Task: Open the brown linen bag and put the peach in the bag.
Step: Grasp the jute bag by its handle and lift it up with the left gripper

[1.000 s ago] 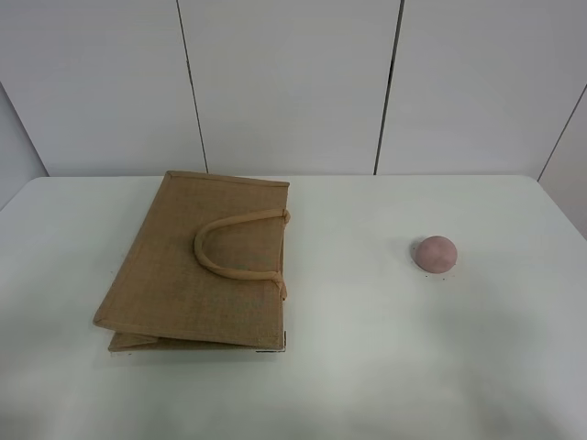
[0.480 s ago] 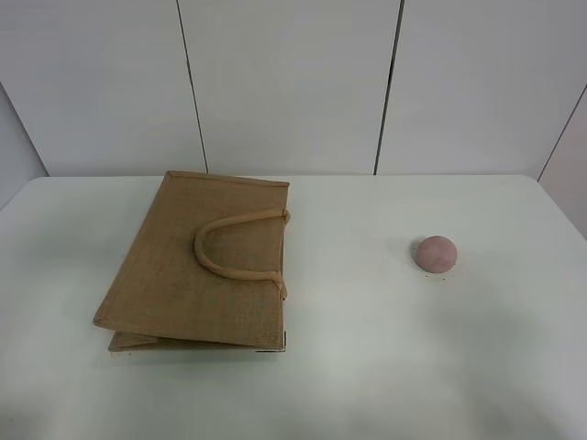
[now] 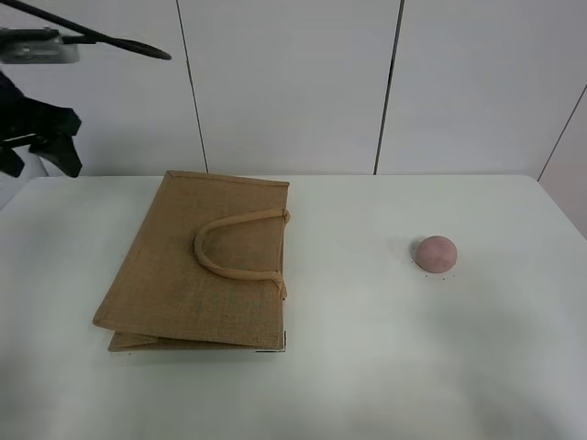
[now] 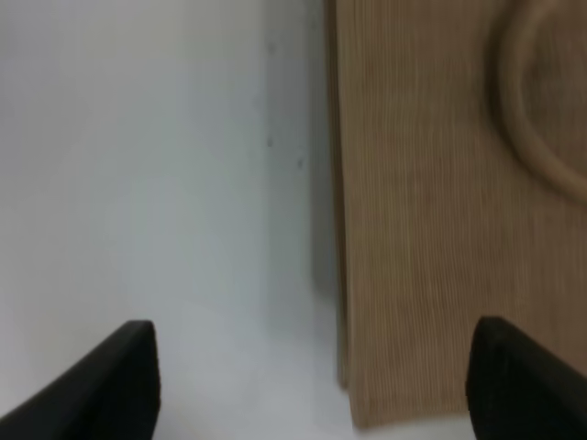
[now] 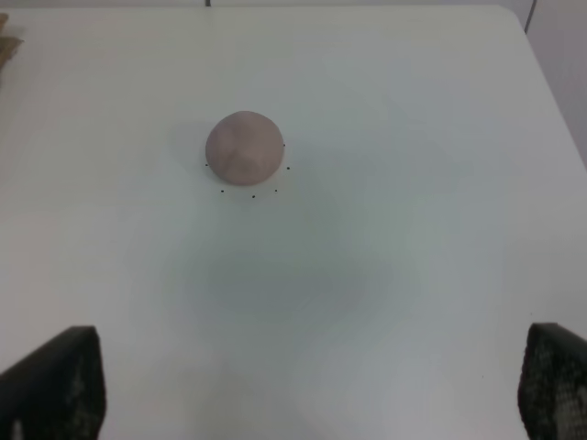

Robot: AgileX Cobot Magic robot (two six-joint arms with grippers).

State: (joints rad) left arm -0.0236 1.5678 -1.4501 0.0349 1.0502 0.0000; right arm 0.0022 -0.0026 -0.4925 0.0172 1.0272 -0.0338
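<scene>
The brown linen bag [image 3: 174, 275] lies flat and closed on the left half of the white table, its beige loop handle [image 3: 220, 261] on top. The peach [image 3: 435, 253] sits alone on the right half. My left arm [image 3: 37, 124] shows at the upper left, above and behind the bag's far left corner. In the left wrist view my left gripper [image 4: 316, 390] is open, over the bag's edge [image 4: 431, 229] and bare table. In the right wrist view my right gripper [image 5: 303, 390] is open and empty, well short of the peach [image 5: 244, 145].
The white table [image 3: 367, 357] ends at a white panelled wall [image 3: 293, 82] behind. Its right edge [image 5: 550, 82] runs a little beyond the peach. A corner of the bag [image 5: 7, 46] shows in the right wrist view.
My left arm has come into the exterior view at the upper left. The bag and the peach have not moved.
</scene>
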